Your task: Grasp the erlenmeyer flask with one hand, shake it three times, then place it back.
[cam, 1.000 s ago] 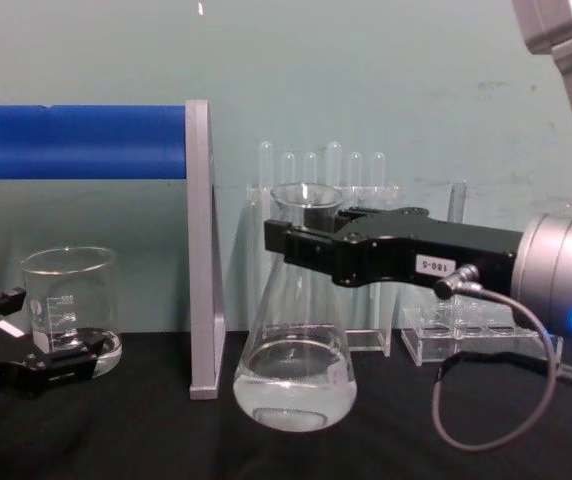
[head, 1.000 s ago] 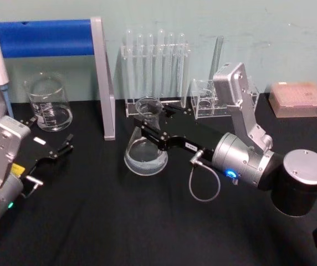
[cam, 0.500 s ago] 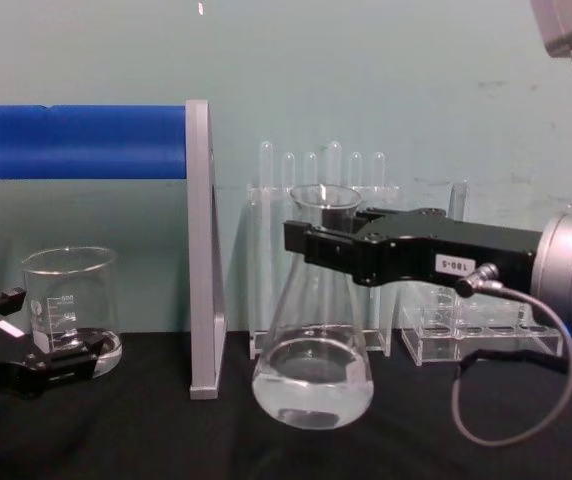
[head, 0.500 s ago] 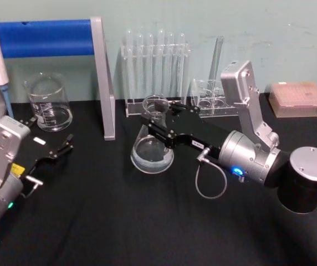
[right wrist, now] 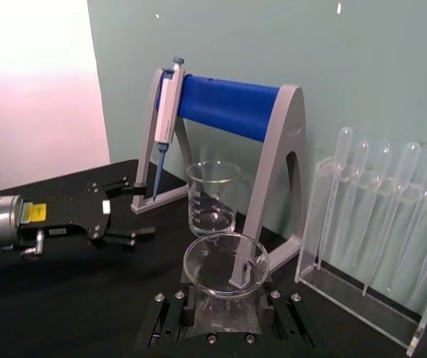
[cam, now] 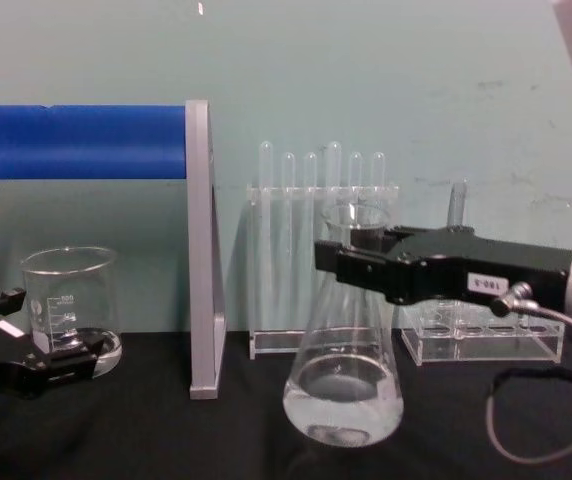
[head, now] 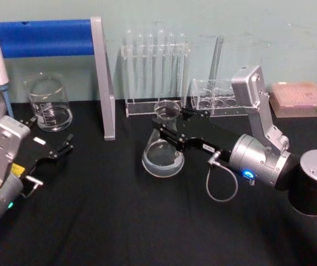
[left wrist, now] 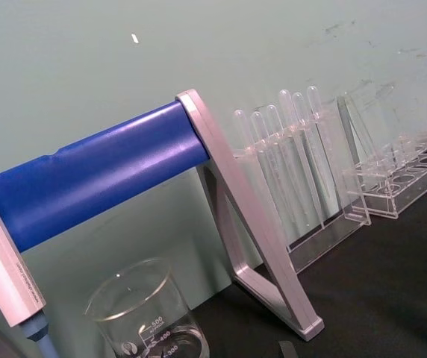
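Risks, gravest first.
- I hold erlenmeyer flask [head: 163, 155] by neck only. Right pincer [head: 169, 126] clamped on glass, centre of head frame. Base low over black surface [head: 119, 221]; contact not confirmable.
- Smooth glass may slip or swing in grip under shaking; liquid adds weight.
- Test tubes [head: 154, 55] just behind: wide stroke could strike them.
- Open mouth: slosh possible, judged minor.
- Left pincer [head: 52, 134] parked lower left, fingers apart, holding nothing.

Contents.
- Flask: clear liquid in bottom of cone.
- Beaker [head: 49, 105], upper left: shallow clear layer.
- Test tubes: appear empty.

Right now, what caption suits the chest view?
Right gripper clamps the neck of an erlenmeyer flask of clear liquid, test tubes behind.
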Tool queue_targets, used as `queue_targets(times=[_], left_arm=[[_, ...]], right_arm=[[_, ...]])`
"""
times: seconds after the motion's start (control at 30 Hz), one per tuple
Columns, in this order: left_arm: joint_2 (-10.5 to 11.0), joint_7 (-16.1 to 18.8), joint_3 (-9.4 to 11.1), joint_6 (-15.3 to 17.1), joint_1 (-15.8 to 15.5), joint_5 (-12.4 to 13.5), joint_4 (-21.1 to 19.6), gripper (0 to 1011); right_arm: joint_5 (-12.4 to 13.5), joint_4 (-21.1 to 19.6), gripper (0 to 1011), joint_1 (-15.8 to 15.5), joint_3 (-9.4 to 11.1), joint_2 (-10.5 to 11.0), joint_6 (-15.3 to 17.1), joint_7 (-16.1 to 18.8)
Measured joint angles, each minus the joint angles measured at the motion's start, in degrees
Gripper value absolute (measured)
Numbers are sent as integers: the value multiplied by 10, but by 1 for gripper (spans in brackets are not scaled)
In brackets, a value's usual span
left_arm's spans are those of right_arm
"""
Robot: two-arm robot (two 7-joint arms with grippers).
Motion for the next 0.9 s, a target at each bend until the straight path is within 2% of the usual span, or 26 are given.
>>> queue_targets(times=[0.33,0.9], left_arm=[[0,0,0,0,0,0,0,1001],[0,0,0,0,0,0,0,1001]], right_arm=[[7,5,450,-7,-7,25,-8,23],[15,39,450,4,-27,33,-36,58]])
